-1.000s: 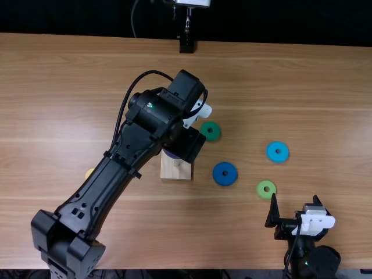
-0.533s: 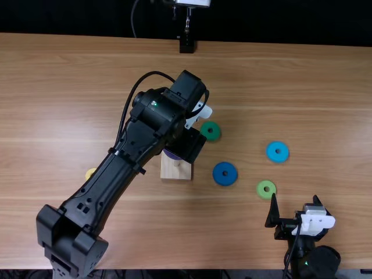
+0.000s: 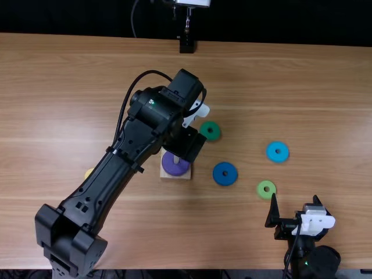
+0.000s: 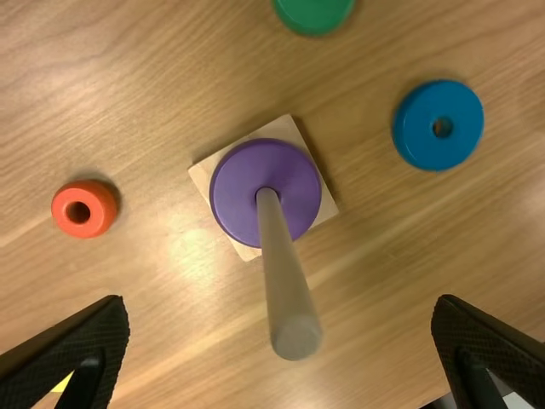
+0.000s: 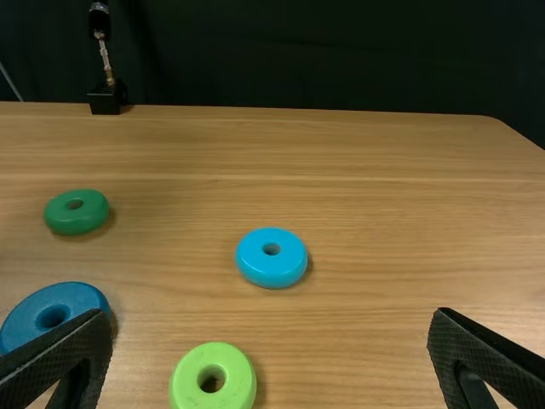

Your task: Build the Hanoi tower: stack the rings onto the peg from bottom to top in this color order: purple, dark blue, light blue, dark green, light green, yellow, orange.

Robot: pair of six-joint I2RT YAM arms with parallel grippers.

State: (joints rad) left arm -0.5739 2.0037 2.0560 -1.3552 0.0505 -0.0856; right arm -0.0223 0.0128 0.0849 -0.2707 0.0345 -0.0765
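My left gripper [image 3: 186, 144] is above the wooden base [image 3: 175, 176] in the top view. The purple ring [image 3: 175, 165] lies flat on that base. Looking down in the left wrist view, the peg [image 4: 286, 281] rises through the purple ring [image 4: 232, 191] toward my open left gripper [image 4: 281, 311], whose fingers stand wide apart. Low at the right, my right gripper [image 3: 295, 199] is open, near the light green ring [image 3: 266, 189]; its spread fingers frame the right wrist view [image 5: 272, 315]. On the table lie the dark blue [image 3: 225, 174], light blue [image 3: 277, 151] and dark green rings [image 3: 210, 131].
The orange ring [image 4: 85, 209] lies on the table beside the base. A yellow ring [image 3: 89, 173] is partly hidden by the left arm. A black stand [image 3: 187, 45] sits at the table's far edge.
The purple ring, mostly hidden under my left gripper before, has dropped onto the base around the peg and is let go. The left arm has shifted slightly; the right arm has kept still.
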